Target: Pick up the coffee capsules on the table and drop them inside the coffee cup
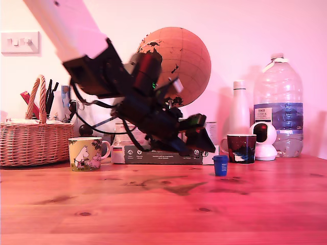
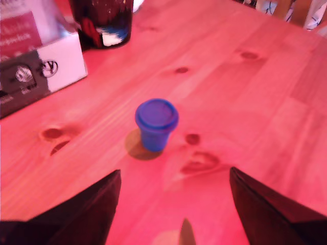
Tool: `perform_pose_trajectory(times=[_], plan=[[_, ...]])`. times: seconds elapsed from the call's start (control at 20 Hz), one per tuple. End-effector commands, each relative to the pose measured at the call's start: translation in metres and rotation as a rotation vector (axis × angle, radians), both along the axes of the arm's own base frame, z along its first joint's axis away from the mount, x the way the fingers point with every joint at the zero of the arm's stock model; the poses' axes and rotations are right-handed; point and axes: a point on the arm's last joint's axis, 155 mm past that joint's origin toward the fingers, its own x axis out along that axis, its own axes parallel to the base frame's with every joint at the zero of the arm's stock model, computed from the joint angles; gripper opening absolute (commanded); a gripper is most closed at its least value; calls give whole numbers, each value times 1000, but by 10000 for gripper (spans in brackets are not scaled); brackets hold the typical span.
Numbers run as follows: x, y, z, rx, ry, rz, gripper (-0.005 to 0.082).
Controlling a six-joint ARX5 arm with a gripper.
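The arm slopes down from the upper part of the exterior view's left toward the middle of the scene, its white upper link giving way to black joints and cables. The gripper (image 1: 200, 139) hangs above the wooden surface (image 1: 163, 204), tilted toward the exterior view's right and blurred.

A blue coffee capsule (image 2: 156, 124) stands on the surface with its wide rimmed end up and its narrower end down; it is tapered, bright blue and casts a small shadow. In the exterior view this blue coffee capsule (image 1: 220, 165) sits just in front of a dark mug (image 1: 241, 148), low and to the exterior view's right of the gripper. Only this one capsule can be made out.

The coffee cup (image 1: 88, 153), pale yellow-green with a white handle and white and pink cartoon figures, stands well apart from the capsule, on the exterior view's left beside a wicker basket (image 1: 34, 143).

In the wrist view the two dark fingers (image 2: 84, 217) are spread wide, nothing between them, and the capsule lies ahead of their tips, untouched.
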Motion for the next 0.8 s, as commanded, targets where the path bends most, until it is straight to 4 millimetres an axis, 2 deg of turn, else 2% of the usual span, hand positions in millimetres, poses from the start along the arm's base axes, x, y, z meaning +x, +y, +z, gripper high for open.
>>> perform_pose_trajectory(times=[0.0, 0.35, 0.6, 0.75], plan=[[0, -7, -13, 9, 27, -5, 617], [13, -20, -19, 15, 66, 4, 617], [14, -33, -17, 28, 67, -2, 602], [16, -33, -20, 43, 76, 28, 602]])
